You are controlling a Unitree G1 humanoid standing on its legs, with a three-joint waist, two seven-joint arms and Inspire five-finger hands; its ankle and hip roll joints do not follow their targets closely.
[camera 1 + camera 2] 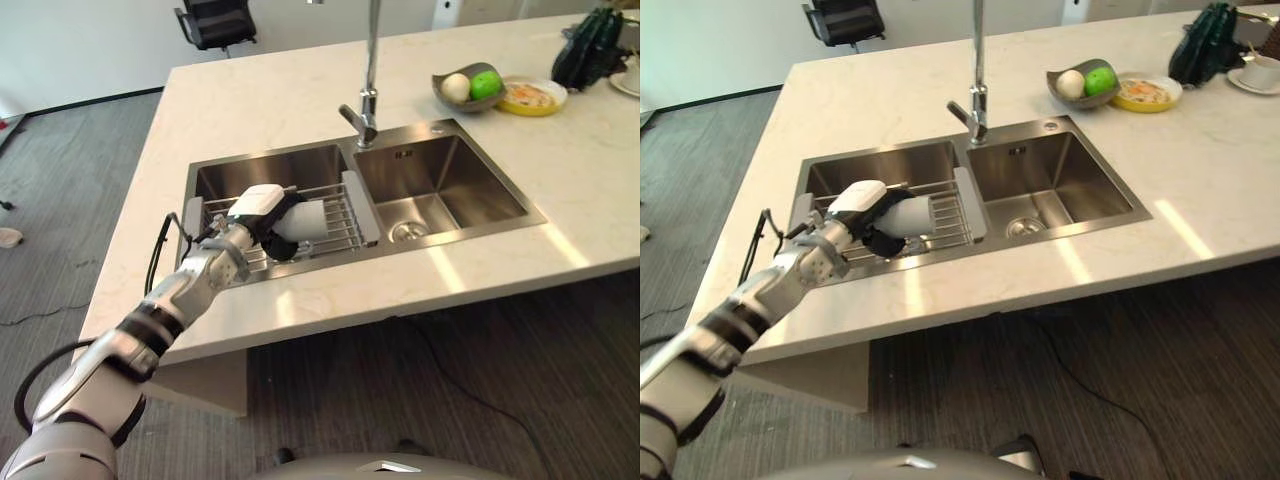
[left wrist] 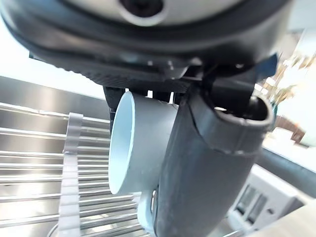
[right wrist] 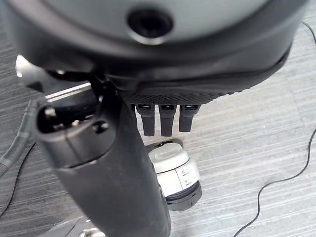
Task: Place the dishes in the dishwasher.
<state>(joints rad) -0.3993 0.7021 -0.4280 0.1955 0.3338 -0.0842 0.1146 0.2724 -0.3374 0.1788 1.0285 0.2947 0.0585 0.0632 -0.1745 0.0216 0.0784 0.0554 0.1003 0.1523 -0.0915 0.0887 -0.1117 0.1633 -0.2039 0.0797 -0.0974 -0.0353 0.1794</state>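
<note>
Cup is the dish in play: a white one lying on its side on the wire rack that sits across the left basin of the sink, its open mouth showing in the left wrist view. The left hand reaches over the tabletop edge and has its thumb and fingers curled round the cup's body, so the grip looks made. The right hand hangs low over the grey floor, its fingers fairly straight and holding nothing. The step in hand seems to be the pick-up. Next the cup would need lifting clear of the rack wires without catching on them, then carrying to the dishwasher. A bowl with fruit and a yellow plate stand side by side on the far side.
</note>
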